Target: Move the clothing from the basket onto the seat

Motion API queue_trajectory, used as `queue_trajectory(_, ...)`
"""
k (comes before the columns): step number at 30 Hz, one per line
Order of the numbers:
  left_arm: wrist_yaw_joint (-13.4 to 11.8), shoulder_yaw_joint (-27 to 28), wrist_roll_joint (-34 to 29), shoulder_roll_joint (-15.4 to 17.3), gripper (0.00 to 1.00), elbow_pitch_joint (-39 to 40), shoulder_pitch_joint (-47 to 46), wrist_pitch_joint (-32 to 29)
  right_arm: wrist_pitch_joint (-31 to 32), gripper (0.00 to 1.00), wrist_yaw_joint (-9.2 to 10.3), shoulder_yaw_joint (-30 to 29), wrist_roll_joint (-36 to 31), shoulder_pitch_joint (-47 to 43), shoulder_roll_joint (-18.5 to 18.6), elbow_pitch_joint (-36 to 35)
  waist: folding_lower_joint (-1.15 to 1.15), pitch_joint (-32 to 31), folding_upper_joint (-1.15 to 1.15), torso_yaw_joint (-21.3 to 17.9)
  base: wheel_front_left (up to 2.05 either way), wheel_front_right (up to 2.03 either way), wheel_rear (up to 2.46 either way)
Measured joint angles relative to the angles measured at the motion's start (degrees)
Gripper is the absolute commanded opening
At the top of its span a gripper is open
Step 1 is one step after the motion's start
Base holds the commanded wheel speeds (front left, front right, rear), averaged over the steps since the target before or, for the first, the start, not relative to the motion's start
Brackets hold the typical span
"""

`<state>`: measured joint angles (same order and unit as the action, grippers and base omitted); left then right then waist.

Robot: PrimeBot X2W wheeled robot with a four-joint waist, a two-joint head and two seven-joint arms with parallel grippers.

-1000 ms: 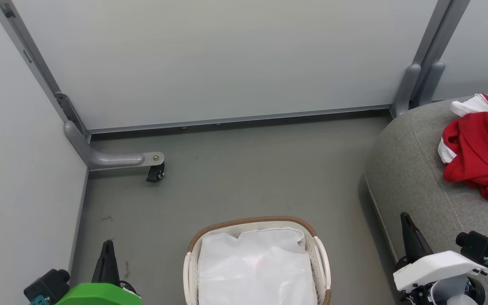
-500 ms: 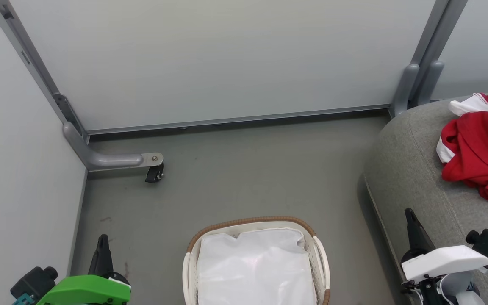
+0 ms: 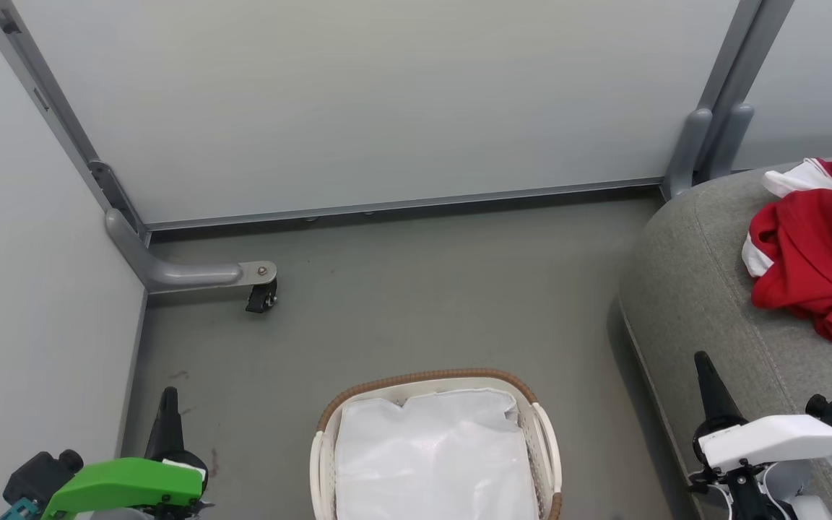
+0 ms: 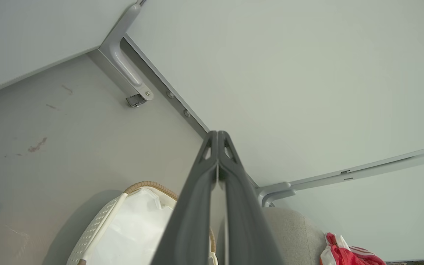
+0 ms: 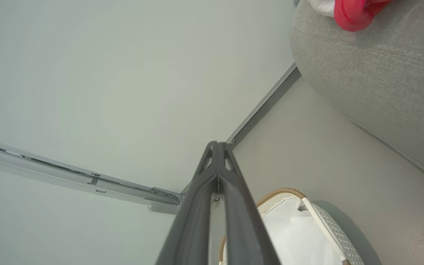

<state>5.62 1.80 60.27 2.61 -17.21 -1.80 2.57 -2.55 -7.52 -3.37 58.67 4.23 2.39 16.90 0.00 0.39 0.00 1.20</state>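
Note:
Red and white clothing (image 3: 817, 249) lies heaped on the grey seat (image 3: 698, 289) at the right of the head view; a corner of the clothing (image 4: 339, 254) shows in the left wrist view and another bit of the clothing (image 5: 352, 13) in the right wrist view. The basket (image 3: 434, 379) stands on the floor at bottom centre, with just its white liner (image 3: 434, 455) showing inside. My left gripper (image 3: 168, 397) is shut and holds nothing, left of the basket. Beside the seat's front edge my right gripper (image 3: 701, 361) is shut, holding nothing.
Pale partition walls close in the left and far sides. A grey foot with a black caster (image 3: 261, 296) juts onto the floor at the left corner. Grey posts (image 3: 708, 144) stand at the far right corner, by the seat. Bare grey floor lies between basket and walls.
Both grippers have risen slightly and sit a little higher in the head view, the left one further left, the right one further right. Clothing, basket and seat lie as before.

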Motion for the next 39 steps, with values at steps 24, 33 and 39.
queue_trajectory(24,0.77,1.87,12.68,0.01,0.00,1.18,-1.51,-3.61,3.63,0.00,0.00,-1.26,13.47,0.60,0.13,-1.13,0.00,-0.07,0.00,-0.40,0.00,0.00,0.00)
queue_trajectory(33,0.96,2.42,16.73,0.03,0.00,1.66,-2.11,-4.87,4.83,0.00,0.00,-1.66,17.73,1.03,0.18,-1.51,0.00,-0.10,0.00,-0.55,0.00,0.00,0.00)
queue_trajectory(39,1.16,2.85,19.45,0.03,0.00,1.91,-2.35,-5.55,5.58,0.00,0.00,-1.89,20.51,1.09,0.21,-1.71,0.00,-0.12,0.00,-0.65,0.00,0.00,0.00)
